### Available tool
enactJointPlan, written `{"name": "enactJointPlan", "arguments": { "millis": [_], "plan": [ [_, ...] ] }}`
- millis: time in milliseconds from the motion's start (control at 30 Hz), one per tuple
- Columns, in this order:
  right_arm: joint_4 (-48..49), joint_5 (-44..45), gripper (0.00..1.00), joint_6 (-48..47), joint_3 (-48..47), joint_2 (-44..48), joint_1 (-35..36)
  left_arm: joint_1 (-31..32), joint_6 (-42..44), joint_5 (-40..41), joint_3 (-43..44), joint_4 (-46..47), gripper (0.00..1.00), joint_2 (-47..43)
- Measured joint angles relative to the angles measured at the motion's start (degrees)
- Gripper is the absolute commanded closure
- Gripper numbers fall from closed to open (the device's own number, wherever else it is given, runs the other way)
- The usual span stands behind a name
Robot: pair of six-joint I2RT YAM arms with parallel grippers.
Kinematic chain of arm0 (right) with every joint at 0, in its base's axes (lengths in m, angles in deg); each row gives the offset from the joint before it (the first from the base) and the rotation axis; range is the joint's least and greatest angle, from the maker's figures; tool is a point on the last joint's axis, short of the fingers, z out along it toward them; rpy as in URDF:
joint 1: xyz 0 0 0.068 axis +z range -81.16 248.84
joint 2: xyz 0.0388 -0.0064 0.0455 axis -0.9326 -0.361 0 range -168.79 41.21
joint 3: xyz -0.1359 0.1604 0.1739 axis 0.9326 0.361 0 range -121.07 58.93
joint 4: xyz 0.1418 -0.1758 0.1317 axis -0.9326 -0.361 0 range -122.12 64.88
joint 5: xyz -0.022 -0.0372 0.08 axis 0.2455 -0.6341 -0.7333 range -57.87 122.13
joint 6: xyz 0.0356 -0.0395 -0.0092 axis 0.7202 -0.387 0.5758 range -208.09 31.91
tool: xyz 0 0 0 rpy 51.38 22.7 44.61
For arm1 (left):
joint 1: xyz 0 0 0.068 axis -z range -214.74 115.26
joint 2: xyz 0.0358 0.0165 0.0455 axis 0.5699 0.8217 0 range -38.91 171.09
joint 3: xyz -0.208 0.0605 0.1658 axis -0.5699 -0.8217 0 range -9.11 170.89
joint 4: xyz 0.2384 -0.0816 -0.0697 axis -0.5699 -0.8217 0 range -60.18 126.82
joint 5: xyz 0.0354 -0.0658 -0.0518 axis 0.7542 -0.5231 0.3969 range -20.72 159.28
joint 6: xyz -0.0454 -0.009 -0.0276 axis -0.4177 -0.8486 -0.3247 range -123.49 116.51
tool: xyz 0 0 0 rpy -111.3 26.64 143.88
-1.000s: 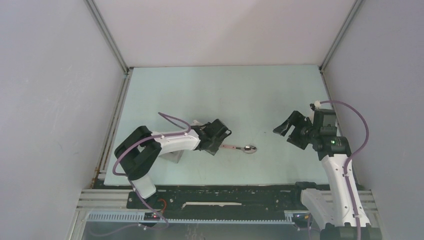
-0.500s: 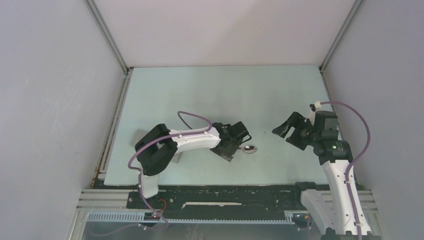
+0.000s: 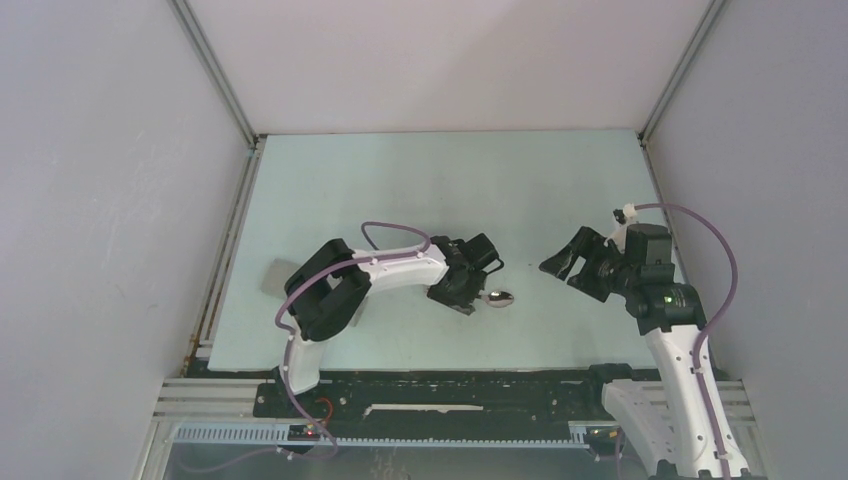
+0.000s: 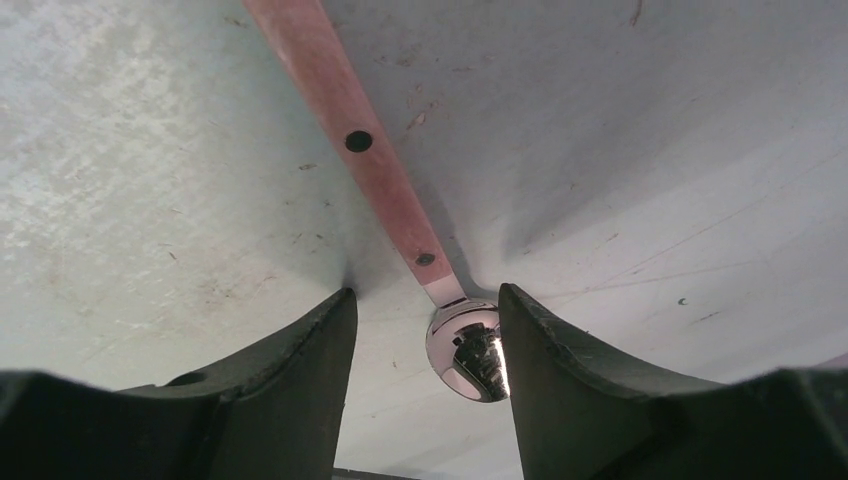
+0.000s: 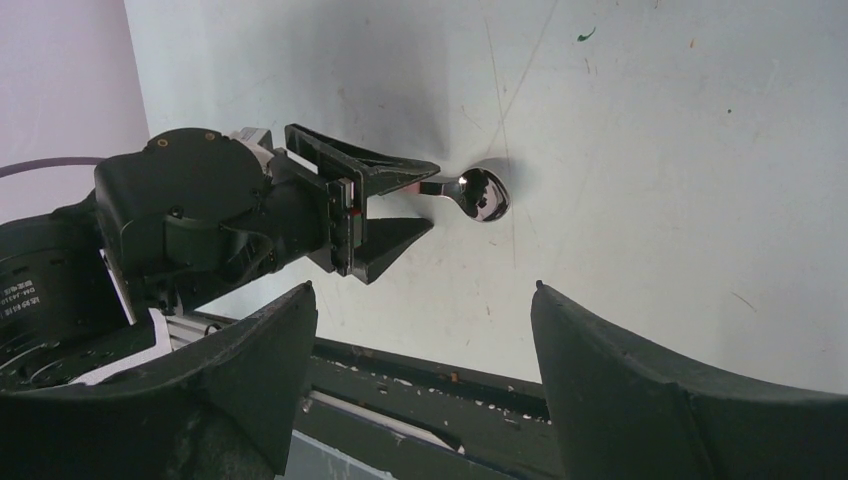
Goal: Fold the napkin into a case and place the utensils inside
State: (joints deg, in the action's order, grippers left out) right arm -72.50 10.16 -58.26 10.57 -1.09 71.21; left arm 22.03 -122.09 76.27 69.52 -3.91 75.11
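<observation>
Seemingly case (image 3: 272, 272) folded, near left; spoon (image 4: 393, 200) flat on table (image 3: 450, 180), uninserted; left gripper (image 4: 425, 300) jaws open astride neck; right gripper (image 5: 422, 295) jaws open, empty.

Glowing coppery pink along the handle of the spoon (image 4: 375, 165), marked with two dark dots, and shining mirror silver at its bowl. Spreading pale mint, scuffed and speckled, across the table (image 4: 150, 150). Showing black on the left gripper (image 4: 425, 292) and the right gripper (image 5: 425, 285), white on the arm links (image 3: 395, 270), mauve on the cables (image 3: 700, 215).
</observation>
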Motion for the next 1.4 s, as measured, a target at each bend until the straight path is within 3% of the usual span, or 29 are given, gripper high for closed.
{"name": "enactJointPlan", "arguments": {
  "millis": [133, 367, 700, 733, 800, 967, 1200, 1400],
  "plan": [
    [0.00, 0.00, 0.15, 0.00, 0.00, 0.22, 0.39, -0.48, -0.02, -1.25, 1.51, -1.70, 0.41, 1.05],
    [-0.02, 0.02, 0.15, 0.00, 0.00, 0.52, 1.11, -1.09, -0.04, -3.15, 3.91, -4.24, 0.56, 2.78],
    [0.00, 0.04, 0.15, 0.00, 0.00, 1.05, 1.16, -1.57, -0.07, -4.68, 8.11, -8.35, 0.69, 5.49],
    [-0.02, 0.07, 0.15, 0.00, 0.00, 1.05, 1.16, -1.57, -0.07, -4.70, 8.17, -8.46, 0.71, 5.57],
    [-0.02, 0.20, 0.15, 0.00, 0.00, 1.11, 1.16, -1.64, -0.07, -4.79, 8.22, -8.59, 0.85, 5.57],
    [-0.02, 0.48, 0.15, 0.00, 0.00, 1.70, 1.16, -1.97, -0.42, -5.29, 8.04, -8.15, 0.99, 5.53],
    [-0.02, 0.87, 0.15, -0.02, 0.00, 2.25, 1.16, -1.68, -0.46, -2.80, 3.74, -9.14, 1.00, 2.01],
    [0.00, 0.87, 0.15, -0.02, 0.00, 2.23, 1.16, -0.85, 0.55, 0.15, -1.62, -15.58, 1.00, -8.33]
  ]
}}
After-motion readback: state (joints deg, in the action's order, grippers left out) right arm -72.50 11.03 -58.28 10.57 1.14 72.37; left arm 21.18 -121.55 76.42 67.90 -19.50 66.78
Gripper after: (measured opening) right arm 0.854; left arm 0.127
